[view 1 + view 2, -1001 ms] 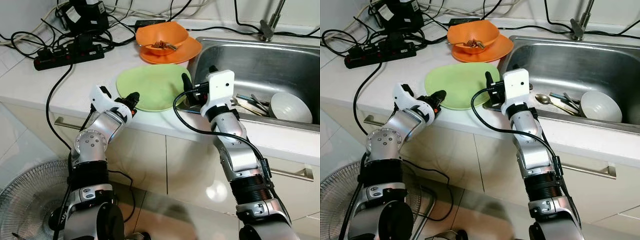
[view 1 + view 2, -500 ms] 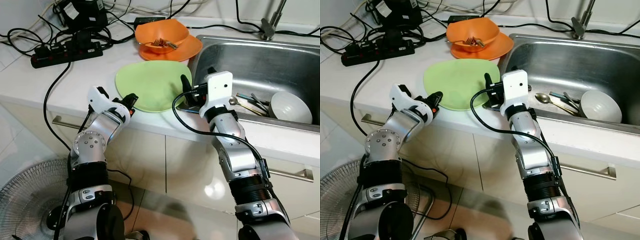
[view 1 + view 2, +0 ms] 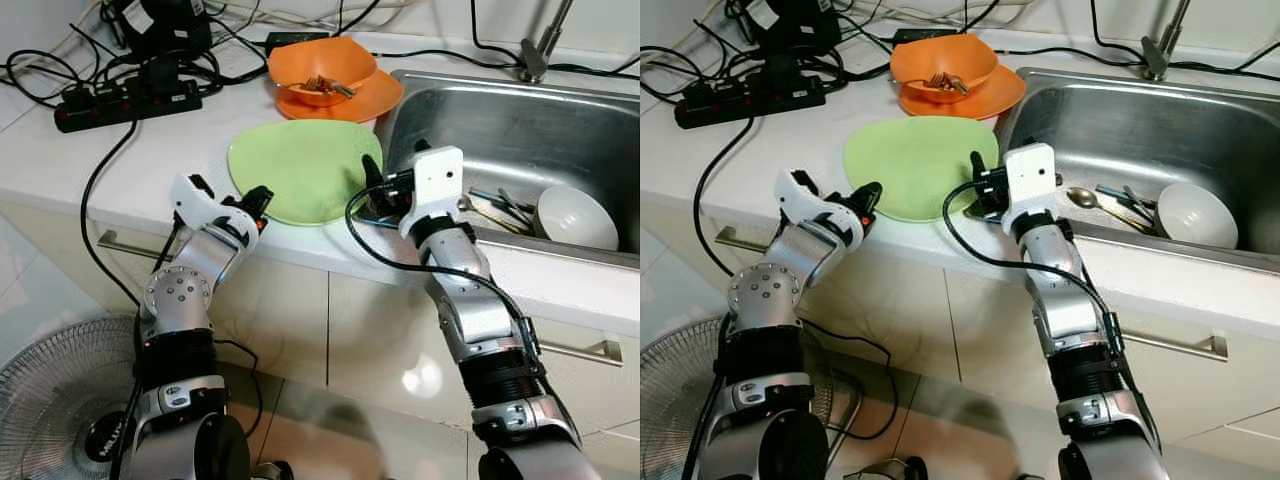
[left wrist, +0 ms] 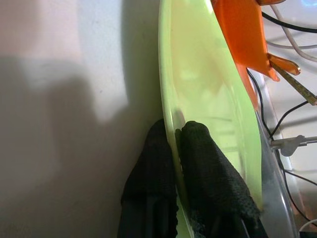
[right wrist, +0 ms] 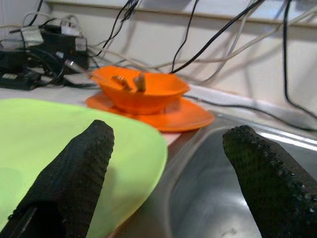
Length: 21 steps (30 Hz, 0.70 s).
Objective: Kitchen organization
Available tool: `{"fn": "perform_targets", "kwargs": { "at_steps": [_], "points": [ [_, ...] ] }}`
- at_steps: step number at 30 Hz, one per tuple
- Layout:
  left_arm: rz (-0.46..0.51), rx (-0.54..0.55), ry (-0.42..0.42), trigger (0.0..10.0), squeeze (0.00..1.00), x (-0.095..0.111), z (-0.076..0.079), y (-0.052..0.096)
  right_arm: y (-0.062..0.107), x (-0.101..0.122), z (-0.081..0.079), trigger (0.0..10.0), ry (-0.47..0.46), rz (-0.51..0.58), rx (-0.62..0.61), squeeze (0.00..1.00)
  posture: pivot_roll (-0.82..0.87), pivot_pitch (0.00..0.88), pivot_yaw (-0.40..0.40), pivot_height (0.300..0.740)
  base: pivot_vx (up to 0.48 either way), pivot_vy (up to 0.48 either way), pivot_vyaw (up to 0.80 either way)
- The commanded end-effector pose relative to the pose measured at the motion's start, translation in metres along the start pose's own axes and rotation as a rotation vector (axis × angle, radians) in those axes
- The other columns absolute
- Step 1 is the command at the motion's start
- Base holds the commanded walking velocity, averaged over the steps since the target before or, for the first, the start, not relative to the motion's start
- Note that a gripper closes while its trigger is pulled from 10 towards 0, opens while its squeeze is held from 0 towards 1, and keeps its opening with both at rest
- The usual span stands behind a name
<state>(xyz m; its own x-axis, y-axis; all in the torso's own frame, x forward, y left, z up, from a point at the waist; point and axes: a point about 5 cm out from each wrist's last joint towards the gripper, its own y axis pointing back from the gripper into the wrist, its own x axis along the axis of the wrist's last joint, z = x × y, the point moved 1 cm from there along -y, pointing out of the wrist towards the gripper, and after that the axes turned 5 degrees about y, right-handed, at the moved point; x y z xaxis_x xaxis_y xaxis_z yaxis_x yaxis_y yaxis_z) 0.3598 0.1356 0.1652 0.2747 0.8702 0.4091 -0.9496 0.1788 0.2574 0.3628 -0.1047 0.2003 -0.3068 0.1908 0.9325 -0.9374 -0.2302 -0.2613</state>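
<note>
Here the left gripper (image 4: pixel 173 148) is pinched on the near rim of the flat, pale-green plastic-looking plate (image 3: pixel 305 170), one black finger (image 4: pixel 148 173) under the edge and the other on the upper face, as the left wrist view shows plainly. The plate is held tilted just off the white countertop (image 3: pixel 110 150), reaching away from that gripper toward the stainless-steel sink (image 3: pixel 520 130), with its far edge just beside the sink's rim. The right gripper (image 5: pixel 166 163) hovers at that far edge with its two fingers spread wide, one over the plate's surface and the other over the sink basin, holding nothing. Beyond both grippers stands an orange bowl on an orange plate (image 3: pixel 950 75), with what looks like cutlery in the bowl, and a white bowl (image 3: pixel 575 215) rests in the sink among loose utensils. The green plate looks thin, stiff and light, so it should lift easily, but its glossy surface is probably slippery, and a pinch at one edge alone would likely let it droop or swing. The rim is the only place to take it, since it is so flat; I judge a second hold on the opposite rim, where the right gripper waits, would steady it well. It seems sturdy rather than fragile.
</note>
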Motion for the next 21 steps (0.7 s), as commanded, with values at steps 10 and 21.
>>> {"fn": "perform_targets", "kwargs": {
  "at_steps": [10, 21],
  "points": [
    [-0.101, 0.168, -0.036, 10.0, 0.00, -0.020, -0.051, 0.013, -0.009, 0.005, 0.005, 10.0, 0.004, 0.020, -0.001, 0.00, 0.07, 0.078, 0.022, 0.740, 0.000, 0.000, 0.00],
    [-0.063, -0.123, -0.089, 10.0, 0.00, -0.013, -0.015, 0.026, -0.014, 0.003, 0.006, 10.0, 0.000, 0.016, -0.007, 0.00, 0.09, 0.081, 0.017, 0.740, 0.000, 0.000, 0.00]
  ]
}}
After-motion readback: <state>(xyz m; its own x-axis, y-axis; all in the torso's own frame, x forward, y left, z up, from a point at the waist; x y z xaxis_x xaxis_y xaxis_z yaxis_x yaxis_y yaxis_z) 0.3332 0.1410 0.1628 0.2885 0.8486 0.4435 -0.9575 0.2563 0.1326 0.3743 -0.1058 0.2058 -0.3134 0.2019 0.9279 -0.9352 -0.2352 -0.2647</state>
